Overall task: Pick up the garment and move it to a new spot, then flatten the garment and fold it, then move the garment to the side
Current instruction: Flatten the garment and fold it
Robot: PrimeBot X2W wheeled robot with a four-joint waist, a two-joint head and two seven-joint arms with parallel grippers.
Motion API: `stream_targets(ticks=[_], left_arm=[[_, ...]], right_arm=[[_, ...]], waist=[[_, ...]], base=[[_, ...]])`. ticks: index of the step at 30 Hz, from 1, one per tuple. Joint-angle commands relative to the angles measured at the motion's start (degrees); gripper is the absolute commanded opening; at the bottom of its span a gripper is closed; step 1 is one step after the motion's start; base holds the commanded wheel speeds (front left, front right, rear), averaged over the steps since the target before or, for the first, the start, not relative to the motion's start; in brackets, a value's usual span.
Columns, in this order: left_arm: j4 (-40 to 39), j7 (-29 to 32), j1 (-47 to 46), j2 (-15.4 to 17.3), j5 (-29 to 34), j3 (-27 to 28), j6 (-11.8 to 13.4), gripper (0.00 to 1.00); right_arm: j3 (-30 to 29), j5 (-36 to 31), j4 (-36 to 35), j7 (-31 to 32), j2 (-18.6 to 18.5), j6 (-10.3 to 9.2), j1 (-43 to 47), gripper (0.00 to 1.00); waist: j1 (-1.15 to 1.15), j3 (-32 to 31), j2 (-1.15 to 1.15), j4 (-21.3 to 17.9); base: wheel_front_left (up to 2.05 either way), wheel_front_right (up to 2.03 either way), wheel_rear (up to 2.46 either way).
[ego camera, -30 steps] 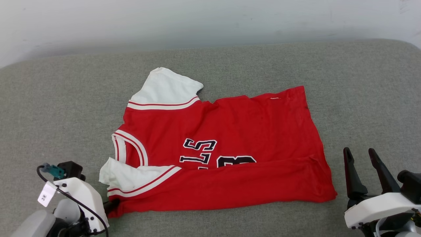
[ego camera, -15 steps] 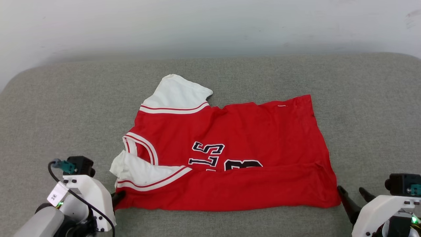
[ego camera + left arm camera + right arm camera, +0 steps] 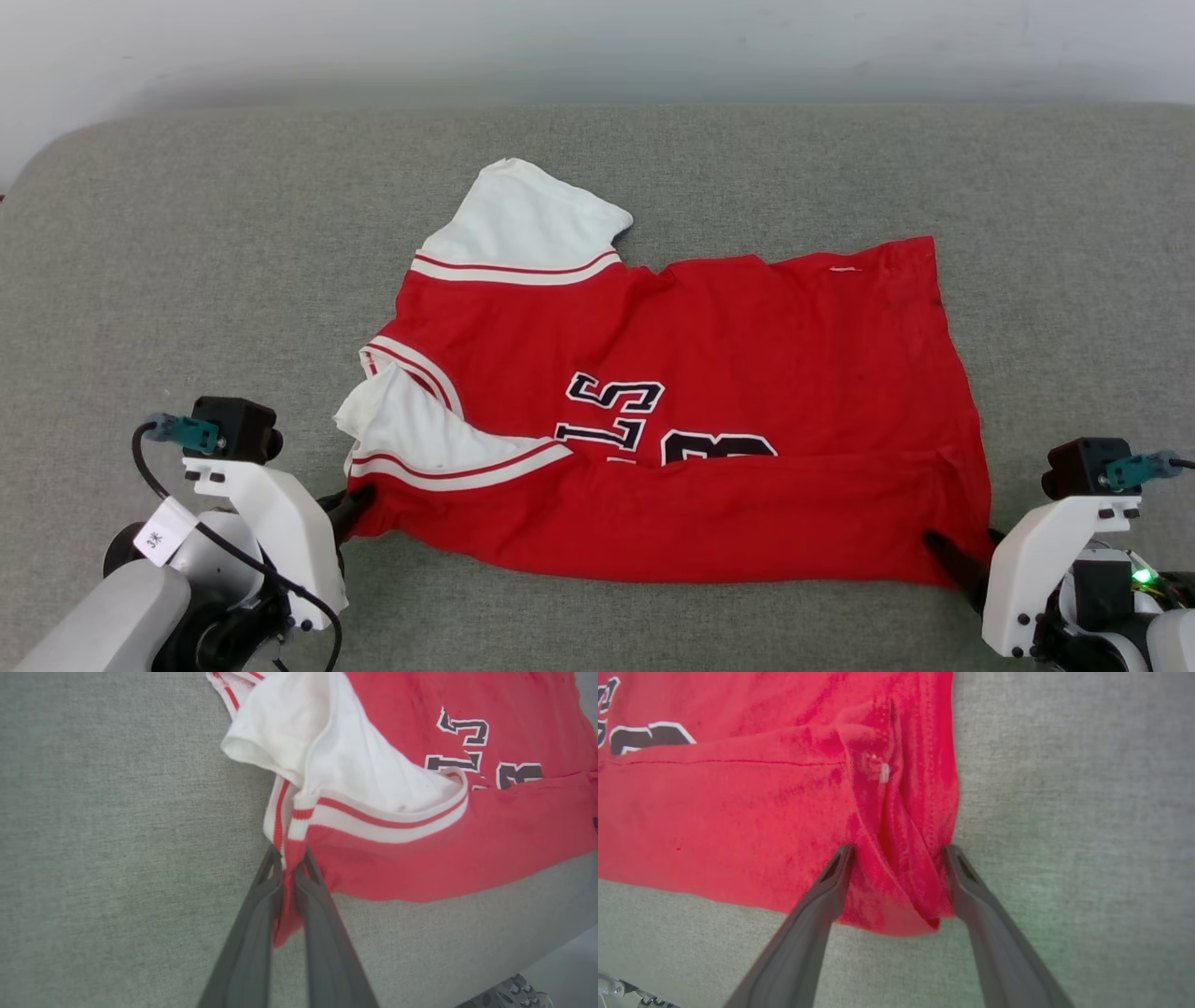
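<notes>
Now. Left gripper (image 3: 288, 856): 2 fingers pressed together, clamped on the near left corner of the garment (image 3: 728, 373), just below the striped sleeve band. In the left wrist view a tongue of red cloth runs down between the 2 fingers.

Right gripper (image 3: 899, 851): fingers well apart, holding nothing. They straddle the garment's near right corner, where the hem is bunched into 2 or 3 creases. One finger lies against the red cloth and the other sits at the cloth's outer edge. In the head view this gripper (image 3: 962, 551) shows only dark tips at that corner.

The garment lies across the middle of the grey fabric surface (image 3: 187, 280), neck toward the left edge and hem toward the right edge. Its body is red. The near long side is folded up over the front, and the fold line hides the lower part of the black, white-outlined lettering (image 3: 616, 411). The far sleeve (image 3: 523, 224), white with red and white trim, is spread toward the far edge. The near sleeve (image 3: 411, 429) is white too and lies turned in over the chest beside the striped neck. The far hem is slightly wavy, and the cloth there is mostly flat.
</notes>
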Motion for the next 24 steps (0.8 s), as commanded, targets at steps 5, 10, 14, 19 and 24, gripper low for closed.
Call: stream_targets(ticks=[5,10,14,19,24], left_arm=[[-0.25,-0.62,0.48,-0.67,-0.26,0.00,0.08,0.00],[0.18,-1.54,1.17,-0.85,-0.19,-0.10,-0.36,0.00],[0.20,-2.52,2.65,-0.62,-0.41,-0.08,-0.46,0.00],[-0.51,-3.28,5.26,-0.18,-1.01,0.19,0.56,0.00],[-1.77,-3.13,9.25,1.07,-1.98,0.15,2.02,0.00]], right_arm=[[2.81,1.98,4.54,4.06,0.59,0.03,0.45,0.00],[2.88,3.00,4.00,3.08,-1.00,-0.03,-1.02,0.00],[2.97,3.75,1.92,1.35,-2.60,-0.03,-2.38,0.00],[4.51,4.20,0.53,0.92,-3.40,-0.03,-0.30,0.00],[6.06,5.08,-0.50,0.75,-3.87,-0.03,2.65,0.00]], waist=[[-0.01,0.54,0.00,0.82],[-0.01,-0.35,0.00,0.80],[-0.01,-3.38,0.00,0.11],[-0.01,-7.44,0.00,-0.15],[-0.01,-11.33,0.00,-0.22]], base=[[0.00,0.00,0.00],[0.00,0.00,0.00],[0.00,0.00,0.00],[0.00,0.00,0.00],[0.00,0.00,0.00]])
